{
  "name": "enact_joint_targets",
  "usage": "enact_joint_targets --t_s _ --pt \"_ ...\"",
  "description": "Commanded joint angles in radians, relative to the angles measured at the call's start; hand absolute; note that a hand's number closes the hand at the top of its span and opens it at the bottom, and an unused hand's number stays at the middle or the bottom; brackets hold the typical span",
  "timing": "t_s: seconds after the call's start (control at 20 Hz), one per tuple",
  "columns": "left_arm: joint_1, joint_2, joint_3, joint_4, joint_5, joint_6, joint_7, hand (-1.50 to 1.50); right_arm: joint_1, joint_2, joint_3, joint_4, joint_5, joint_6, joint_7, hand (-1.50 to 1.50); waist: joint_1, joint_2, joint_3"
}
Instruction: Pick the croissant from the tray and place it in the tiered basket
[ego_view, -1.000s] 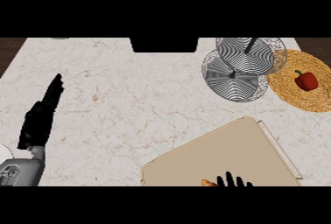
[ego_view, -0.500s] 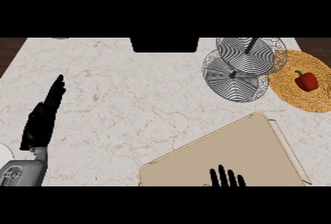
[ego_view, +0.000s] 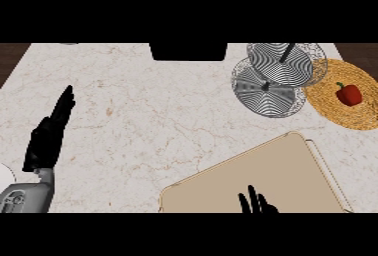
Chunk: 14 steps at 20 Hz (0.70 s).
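The beige tray (ego_view: 273, 170) lies tilted at the lower right of the counter. No croissant shows on the part of it that I can see. Only the straight fingertips of my right hand (ego_view: 254, 202) rise over the tray's near end at the view's lower edge, with nothing visible between them. The tiered basket (ego_view: 275, 80), two wire bowls with black and white stripes, stands at the back right, well beyond the tray. My left hand (ego_view: 50, 134) rests open at the left, fingers straight and pointing away.
A red pepper (ego_view: 348, 93) sits on a round woven mat (ego_view: 353, 111) right of the basket. A black block (ego_view: 188, 51) stands at the counter's back edge. Bare marble (ego_view: 155, 115) spreads between my left hand and the tray.
An orange bit of croissant showed beside my right hand one second ago and is now out of sight. The right hand now reaches slightly farther up from the lower edge. The left hand has stayed put.
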Motion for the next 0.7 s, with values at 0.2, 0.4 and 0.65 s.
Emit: enact_joint_targets --t_s 0.2,0.4,0.65 --pt "0.018 0.014 0.029 0.015 0.021 -0.039 -0.025 0.00 -0.097 0.011 0.079 0.125 0.082 0.112 -0.024 1.50 0.005 0.008 0.010" --pt "-0.028 -0.014 0.017 0.014 -0.021 -0.004 0.014 0.00 -0.016 0.007 0.042 0.015 0.012 0.060 -0.040 1.50 -0.004 0.008 0.010" --pt "-0.006 0.016 0.039 -0.005 -0.004 -0.033 0.006 0.00 -0.103 0.194 -0.133 0.049 -0.026 0.018 0.074 1.50 0.008 0.014 0.010"
